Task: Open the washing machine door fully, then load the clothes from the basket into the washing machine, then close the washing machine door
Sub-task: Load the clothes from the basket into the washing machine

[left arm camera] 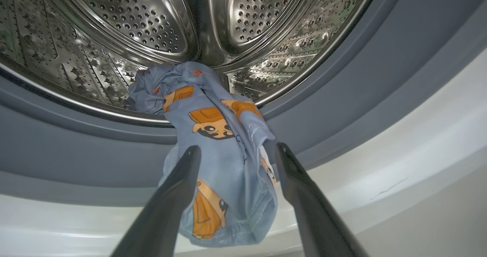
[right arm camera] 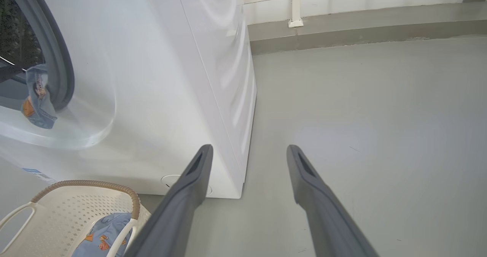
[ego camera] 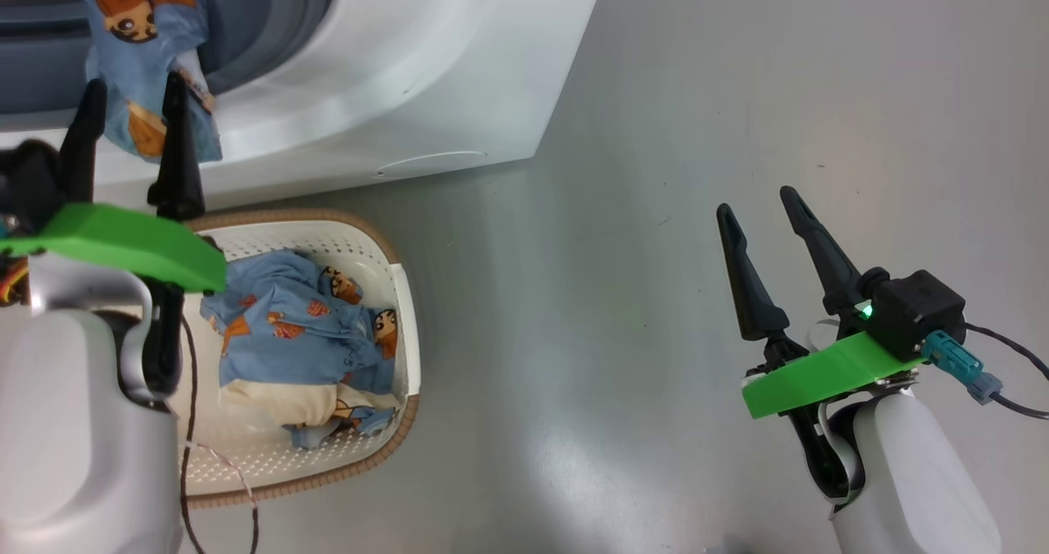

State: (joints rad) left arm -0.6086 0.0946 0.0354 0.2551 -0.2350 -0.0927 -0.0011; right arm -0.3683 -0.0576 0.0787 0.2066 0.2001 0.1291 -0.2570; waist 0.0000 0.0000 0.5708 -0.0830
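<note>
Garment draped at the drum mouth, both claws wide.
I saw one blue garment (left arm camera: 217, 127) hanging from the drum (left arm camera: 114, 21) over the grey seal (left arm camera: 342, 78) of the washing machine (ego camera: 393, 70), my left gripper (left arm camera: 237, 147) spread wide either side of it. My right gripper (ego camera: 756, 200) hung wide and empty over the floor (ego camera: 656, 292). More clothes (ego camera: 287, 324) lay in the basket (ego camera: 385, 251).

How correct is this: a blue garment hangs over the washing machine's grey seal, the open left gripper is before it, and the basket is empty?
The basket is not empty: the head view shows blue and cream clothes in it. The garment, grey seal and left gripper are as stated.
</note>
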